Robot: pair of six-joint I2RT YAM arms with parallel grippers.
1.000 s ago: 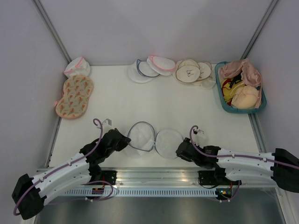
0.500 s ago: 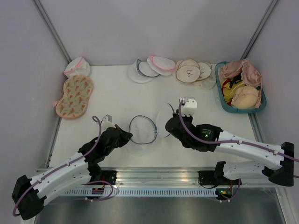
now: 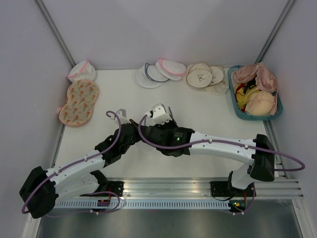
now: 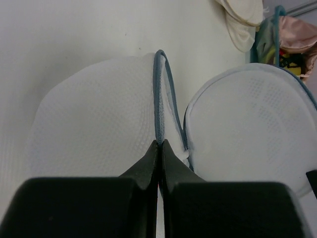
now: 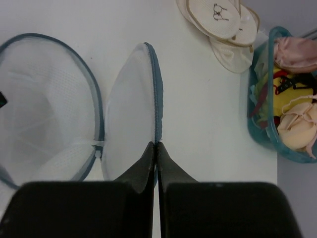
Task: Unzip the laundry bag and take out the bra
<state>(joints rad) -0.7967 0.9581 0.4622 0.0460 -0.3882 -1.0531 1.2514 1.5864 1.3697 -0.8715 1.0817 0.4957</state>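
Observation:
The laundry bag lies open as two white mesh halves with a blue zip rim. In the left wrist view my left gripper (image 4: 159,143) is shut on the outer rim of the left half. In the right wrist view my right gripper (image 5: 157,144) is shut on the rim of the upright half (image 5: 131,114); the open half (image 5: 44,109) shows only white mesh. In the top view both grippers, left (image 3: 133,135) and right (image 3: 147,133), meet over the bag and hide it. A dusty-pink bra (image 3: 255,74) lies in the teal basket (image 3: 234,96).
A paler peach bra (image 3: 260,104) and a yellow garment (image 3: 245,96) share the basket. Beige round bags (image 3: 202,75) and other white mesh bags (image 3: 158,73) line the back. An orange-patterned bag (image 3: 79,101) lies at the left wall.
My right gripper has lifted the bag's right half and swung it left, close to my left gripper. My left gripper has shifted a little up and right, still holding the rim.

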